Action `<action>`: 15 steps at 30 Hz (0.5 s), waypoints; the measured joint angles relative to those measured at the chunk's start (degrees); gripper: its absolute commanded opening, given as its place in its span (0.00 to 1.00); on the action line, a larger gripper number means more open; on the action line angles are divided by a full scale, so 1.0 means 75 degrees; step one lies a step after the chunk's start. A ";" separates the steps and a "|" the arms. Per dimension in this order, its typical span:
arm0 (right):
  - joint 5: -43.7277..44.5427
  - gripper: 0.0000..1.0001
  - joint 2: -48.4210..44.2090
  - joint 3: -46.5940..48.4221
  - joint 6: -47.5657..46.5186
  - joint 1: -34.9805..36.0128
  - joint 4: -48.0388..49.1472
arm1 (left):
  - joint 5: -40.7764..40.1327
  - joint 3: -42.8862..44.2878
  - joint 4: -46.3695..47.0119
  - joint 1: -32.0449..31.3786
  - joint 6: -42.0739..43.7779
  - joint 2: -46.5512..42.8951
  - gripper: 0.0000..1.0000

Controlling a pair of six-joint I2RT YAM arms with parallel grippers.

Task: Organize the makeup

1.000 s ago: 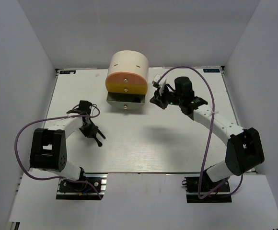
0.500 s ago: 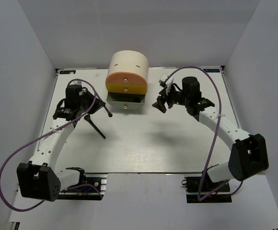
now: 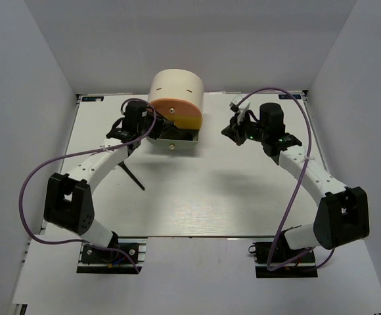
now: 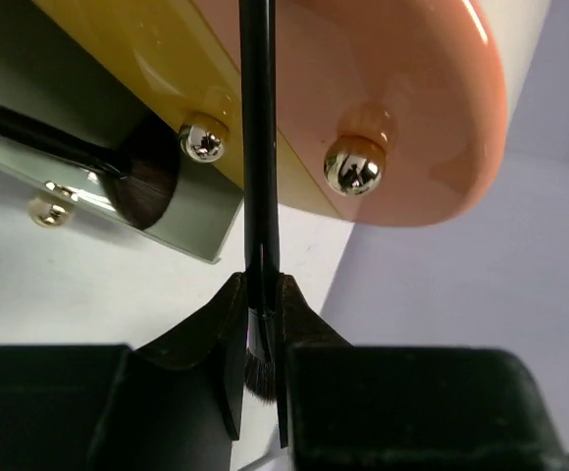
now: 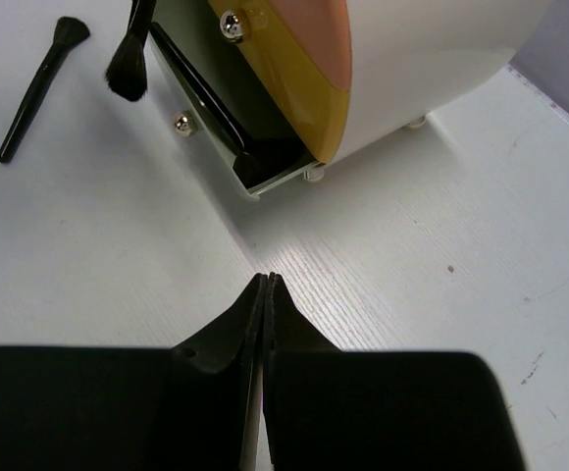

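I am stowing the thin black brush (image 4: 258, 147): my left gripper (image 4: 262, 324) pinches it by the handle, just before the open drawer (image 4: 181, 226), my right gripper (image 5: 266, 285) is closed on nothing, and next I must slide it inside.

White arm links (image 3: 305, 169), black joint housings (image 3: 340, 216), looping purple cables (image 3: 23, 191), black wedge-fingered right claw (image 5: 267, 280).

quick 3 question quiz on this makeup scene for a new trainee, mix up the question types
1. True or false: the right jaws hold a lipstick.
2. What do the left jaws grip? A) black brush B) white bottle C) green tube
3. Fill in: a second brush lies loose on the ___.

Key: 1 false, they are shut and hold nothing. 2 A. 3 table.
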 measured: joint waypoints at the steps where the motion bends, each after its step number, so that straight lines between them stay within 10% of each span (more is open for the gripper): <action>1: 0.0003 0.00 -0.0020 -0.0006 0.0029 -0.0020 -0.0006 | -0.0195 0.0020 -0.0015 -0.0108 -0.0306 0.0023 0.00; 15: 0.0017 0.00 -0.0175 -0.0256 0.0245 -0.0353 0.0143 | -0.1944 0.1174 -0.1145 -0.0889 -0.2553 0.1201 0.00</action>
